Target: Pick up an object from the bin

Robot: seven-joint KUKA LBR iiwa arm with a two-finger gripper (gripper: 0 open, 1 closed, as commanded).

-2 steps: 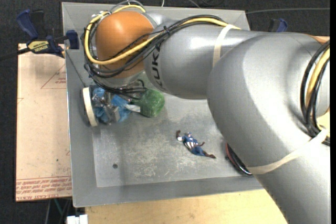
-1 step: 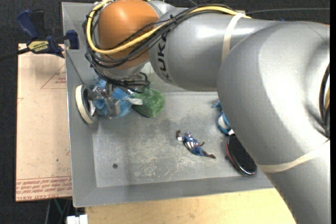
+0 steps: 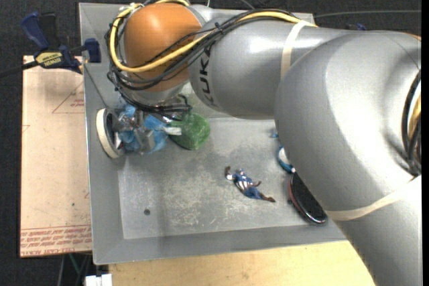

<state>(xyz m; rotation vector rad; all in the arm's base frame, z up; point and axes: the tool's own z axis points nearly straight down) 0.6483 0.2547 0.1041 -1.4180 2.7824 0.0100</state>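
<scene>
My gripper (image 3: 133, 127) is low at the bin's left side, under the arm's wrist. It is down on a light blue object (image 3: 155, 137) that lies against the left wall. Touching that on the right is a green lumpy object (image 3: 193, 131). A cream tape roll (image 3: 106, 134) stands on edge just left of the gripper, against the bin's wall. Part of the blue object is hidden by the gripper.
A small blue, white and red figure (image 3: 249, 185) lies on the bin floor right of the middle. A black oval thing with a red edge (image 3: 305, 201) and a light blue piece (image 3: 282, 158) lie by the right wall, partly under the arm.
</scene>
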